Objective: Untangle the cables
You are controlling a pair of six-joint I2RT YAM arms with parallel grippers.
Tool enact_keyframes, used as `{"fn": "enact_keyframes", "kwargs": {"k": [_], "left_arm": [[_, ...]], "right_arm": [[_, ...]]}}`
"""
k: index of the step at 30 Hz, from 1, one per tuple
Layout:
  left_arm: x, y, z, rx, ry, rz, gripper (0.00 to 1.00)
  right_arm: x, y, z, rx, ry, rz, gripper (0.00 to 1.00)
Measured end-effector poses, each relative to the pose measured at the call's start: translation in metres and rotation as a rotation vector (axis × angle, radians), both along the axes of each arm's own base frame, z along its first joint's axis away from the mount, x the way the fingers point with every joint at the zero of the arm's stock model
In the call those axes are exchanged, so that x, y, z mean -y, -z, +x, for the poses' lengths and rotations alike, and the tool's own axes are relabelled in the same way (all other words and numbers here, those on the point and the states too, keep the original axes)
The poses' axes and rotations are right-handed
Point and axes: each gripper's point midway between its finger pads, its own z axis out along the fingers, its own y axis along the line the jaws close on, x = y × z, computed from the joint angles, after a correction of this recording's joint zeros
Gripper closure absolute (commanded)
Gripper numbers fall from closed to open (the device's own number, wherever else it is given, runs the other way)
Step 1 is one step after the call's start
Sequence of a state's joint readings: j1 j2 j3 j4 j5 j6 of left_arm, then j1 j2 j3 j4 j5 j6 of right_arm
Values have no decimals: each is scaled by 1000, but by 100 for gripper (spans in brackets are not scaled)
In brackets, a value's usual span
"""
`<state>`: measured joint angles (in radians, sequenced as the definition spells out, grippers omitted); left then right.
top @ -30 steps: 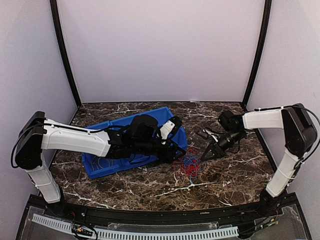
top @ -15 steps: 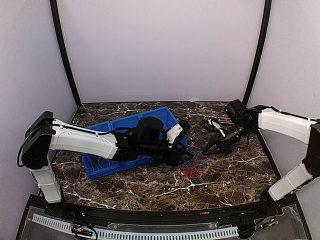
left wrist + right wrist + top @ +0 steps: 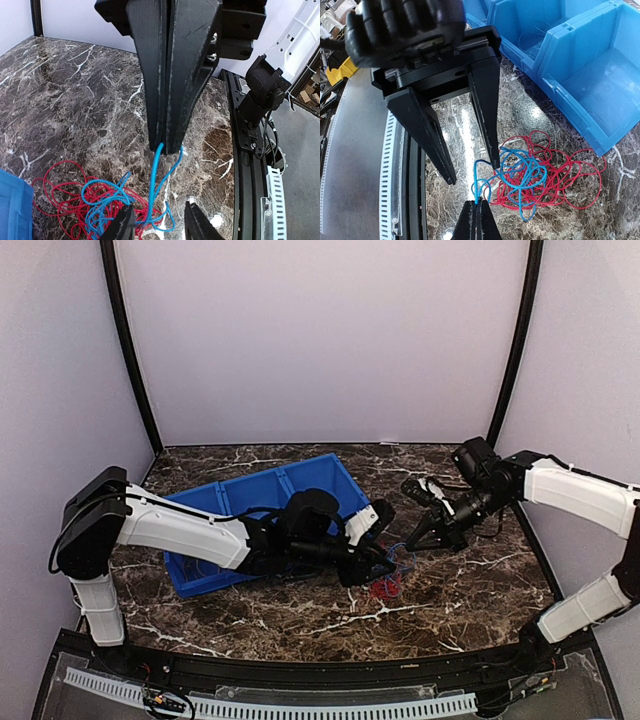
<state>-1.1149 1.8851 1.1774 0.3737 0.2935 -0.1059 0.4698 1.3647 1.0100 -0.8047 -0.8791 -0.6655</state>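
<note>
Cables (image 3: 540, 175): only wrist views show the right hand (image 3: 477, 204) pinching a blue strand (image 3: 474, 182), left hand (image 3: 473, 173) open.

Red cable (image 3: 565, 187), blue cable (image 3: 520, 175), bright blue bin (image 3: 580, 85), dark white-veined marble table (image 3: 75, 85)

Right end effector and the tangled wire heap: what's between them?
One blue wire, pinched in the shut right end effector, runs down to the red and blue heap on the marble table. The left wrist view shows it best.
</note>
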Motion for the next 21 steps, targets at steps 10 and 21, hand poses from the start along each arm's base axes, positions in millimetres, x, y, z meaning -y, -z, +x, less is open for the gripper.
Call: {"fn": "enact_keyframes", "kwargs": {"k": [10,21], "left_arm": [[6,-16,6,8,-27,-67,82],[7,-19,13,-8,-74,-92,100]], "right_arm": [[2,2,-6,-3,-7,5,100],[2,3,-4,15,1,8,45]]}}
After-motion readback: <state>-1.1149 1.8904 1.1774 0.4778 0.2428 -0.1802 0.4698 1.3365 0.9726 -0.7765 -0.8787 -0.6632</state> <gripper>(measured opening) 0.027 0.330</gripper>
